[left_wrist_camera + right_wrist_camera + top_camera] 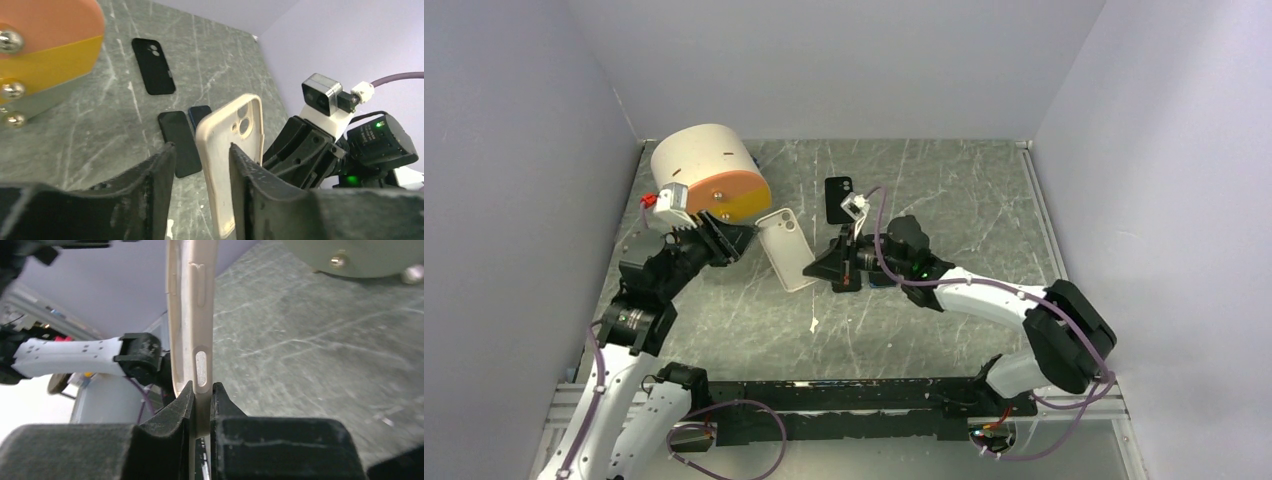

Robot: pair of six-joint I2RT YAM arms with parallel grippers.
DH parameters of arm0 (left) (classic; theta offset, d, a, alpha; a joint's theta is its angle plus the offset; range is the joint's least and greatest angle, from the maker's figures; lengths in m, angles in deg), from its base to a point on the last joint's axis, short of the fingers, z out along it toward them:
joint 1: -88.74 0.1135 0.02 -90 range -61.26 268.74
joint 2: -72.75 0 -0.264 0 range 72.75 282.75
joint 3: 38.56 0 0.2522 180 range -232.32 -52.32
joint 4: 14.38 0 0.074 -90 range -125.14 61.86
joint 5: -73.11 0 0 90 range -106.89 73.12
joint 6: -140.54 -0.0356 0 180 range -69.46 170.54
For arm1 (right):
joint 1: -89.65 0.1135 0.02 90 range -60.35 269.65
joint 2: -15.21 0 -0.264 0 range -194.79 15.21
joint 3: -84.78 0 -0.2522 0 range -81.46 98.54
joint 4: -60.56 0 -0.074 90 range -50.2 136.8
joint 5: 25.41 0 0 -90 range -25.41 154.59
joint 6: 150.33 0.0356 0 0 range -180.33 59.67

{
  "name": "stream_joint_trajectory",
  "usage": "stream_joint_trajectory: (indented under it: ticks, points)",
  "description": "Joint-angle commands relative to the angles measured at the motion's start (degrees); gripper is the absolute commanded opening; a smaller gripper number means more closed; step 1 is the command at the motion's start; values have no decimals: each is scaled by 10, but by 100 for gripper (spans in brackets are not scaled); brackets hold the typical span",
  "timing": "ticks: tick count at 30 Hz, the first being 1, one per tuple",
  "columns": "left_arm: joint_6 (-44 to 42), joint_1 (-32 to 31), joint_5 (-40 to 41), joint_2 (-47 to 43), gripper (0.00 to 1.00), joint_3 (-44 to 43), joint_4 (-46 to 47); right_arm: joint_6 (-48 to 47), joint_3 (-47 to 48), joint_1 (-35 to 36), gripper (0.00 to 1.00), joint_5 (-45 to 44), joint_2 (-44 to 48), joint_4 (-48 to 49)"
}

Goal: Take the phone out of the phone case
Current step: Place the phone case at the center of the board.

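Observation:
A beige phone case is held off the table between the two arms, standing on edge. My right gripper is shut on its lower rim. My left gripper is open around the case's other end; the case rests against the right finger, with a gap to the left finger. The camera cutout looks pale and see-through. A dark phone and a blue one lie flat on the table under my right gripper.
A large tan and orange cylinder stands at the back left, close to my left arm. A black phone-shaped piece with camera holes lies at the back middle. A small white scrap lies on the marbled table.

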Motion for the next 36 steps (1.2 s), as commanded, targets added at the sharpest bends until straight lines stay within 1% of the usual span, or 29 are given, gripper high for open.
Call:
stream_joint_trajectory:
  ticks: [1,4,9,12,15,17,20,28,31,33,36]
  points:
    - [-92,3,79,-22,53,-72,-95,-54,36,-39,0,-47,39,-122]
    - [-126,3,105,-27,61,-100,-138,-83,57,-81,0,-75,44,-213]
    - [-163,3,167,-50,67,-116,-189,-83,63,-197,0,-80,29,-262]
    - [-173,3,175,-78,74,-110,-199,-101,90,-238,0,-96,-9,-291]
    - [-187,3,220,-94,83,-111,-226,-109,131,-275,0,-90,-62,-316]
    - [-195,3,240,-100,87,-110,-238,-114,161,-294,0,-85,-99,-329]
    - [-196,3,251,-113,89,-98,-242,-117,211,-317,0,-85,-155,-347]
    - [-203,12,241,-119,89,-86,-249,-116,328,-343,0,-54,-309,-376]
    - [-205,27,229,-121,89,-82,-245,-111,363,-343,0,-47,-352,-376]
    - [-204,39,218,-121,89,-79,-242,-105,385,-343,1,-36,-377,-394]
    - [-204,47,210,-121,89,-78,-240,-94,398,-343,2,-19,-403,-388]
